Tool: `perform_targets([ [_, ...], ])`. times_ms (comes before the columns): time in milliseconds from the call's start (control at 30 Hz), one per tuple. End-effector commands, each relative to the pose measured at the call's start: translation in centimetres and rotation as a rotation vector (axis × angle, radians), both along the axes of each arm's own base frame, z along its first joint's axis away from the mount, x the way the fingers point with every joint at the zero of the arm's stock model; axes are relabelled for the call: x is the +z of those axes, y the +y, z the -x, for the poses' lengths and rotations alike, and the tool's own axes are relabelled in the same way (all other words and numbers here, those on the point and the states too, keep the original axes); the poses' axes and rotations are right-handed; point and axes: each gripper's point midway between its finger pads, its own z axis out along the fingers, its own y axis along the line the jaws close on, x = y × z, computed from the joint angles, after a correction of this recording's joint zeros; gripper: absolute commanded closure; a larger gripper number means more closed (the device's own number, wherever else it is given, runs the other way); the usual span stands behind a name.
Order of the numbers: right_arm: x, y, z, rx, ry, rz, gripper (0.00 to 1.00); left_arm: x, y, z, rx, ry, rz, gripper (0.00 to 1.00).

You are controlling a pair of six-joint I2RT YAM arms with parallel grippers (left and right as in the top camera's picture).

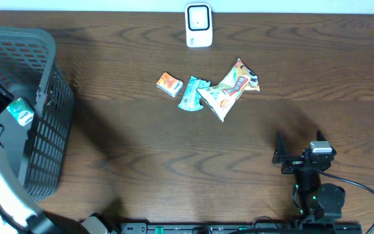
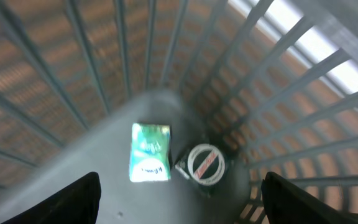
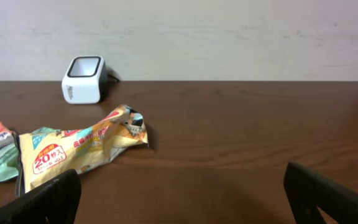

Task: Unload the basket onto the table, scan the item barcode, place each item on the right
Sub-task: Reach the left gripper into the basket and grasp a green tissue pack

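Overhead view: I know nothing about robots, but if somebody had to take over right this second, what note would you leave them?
Left gripper: open, empty, hanging inside the grey basket.
Right gripper: open, empty, low over the table.
In the basket: a green pack and a round container, side by side on its floor.
On the table, in front of the white scanner: orange pack, teal pouch, yellow snack bag.
Done, apparently: two items binned.
Left: probably scan and bin the three on the table.
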Motion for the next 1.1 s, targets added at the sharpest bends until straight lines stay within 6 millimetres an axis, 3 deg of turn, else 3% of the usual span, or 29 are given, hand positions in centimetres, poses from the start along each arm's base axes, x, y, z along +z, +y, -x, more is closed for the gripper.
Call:
perform_targets([
  [0,0.0,0.0,0.0,0.003,-0.002,0.011,0.01,-2.4,-0.1,-1.1,-0.069,0.039,0.048,0.19],
  [167,0.0,0.0,0.0,0.003,-0.002,0.011,0.01,-5.6,0.2,-1.3,-0.149,0.134,0.031,0.18],
  [200,0.0,0.0,0.0,0.003,-0.002,0.011,0.01,-6.2,0.3,-1.2,-0.145,0.151,0.034,0.01],
  [633,0.0,0.0,0.0,0.003,-0.002,0.011,0.01,-14.8,1.9,-1.4,-0.117,0.309,0.130,0.02],
  [800,0.0,0.0,0.0,0.003,-0.002,0.011,0.01,-15.8,2.7,-2.2,-0.116,0.297,0.116,0.00],
  [1067,0.0,0.0,0.0,0.003,-0.002,0.011,0.01,-17.1,3.6,-3.0,-0.111,0.288,0.101,0.16],
])
